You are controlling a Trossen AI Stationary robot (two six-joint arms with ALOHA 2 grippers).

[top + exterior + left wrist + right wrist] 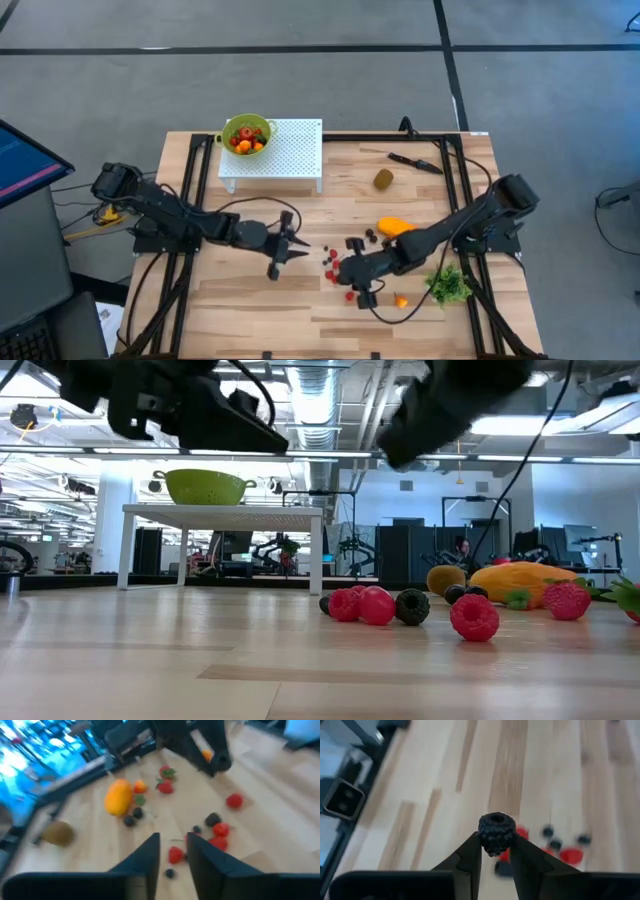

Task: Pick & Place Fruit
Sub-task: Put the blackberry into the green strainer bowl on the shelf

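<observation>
My right gripper [496, 851] is shut on a black berry [496, 833], above the table's near middle [363, 290]. My left gripper [173, 851] hovers open and empty left of the berry scatter [287, 247]. Red and dark berries [334, 264] lie loose on the wood, and they also show in the low view [377, 605]. The elongated orange fruit [395, 227] and the brownish kiwi [384, 179] lie farther back. A green colander [247, 134] with fruit in it stands on a white perforated stand [285, 155]. My right gripper pinches the black berry by its two opposite sides [484, 839] between the two fingertips. Most of the berry stands out beyond the tips. It is lifted clear of the table, with other berries seen below it.
A black knife [415, 162] lies at the back right. A green leafy bunch [450, 285] lies at the right front, and a small orange piece [401, 300] is beside it. Bare wood lies at the front left.
</observation>
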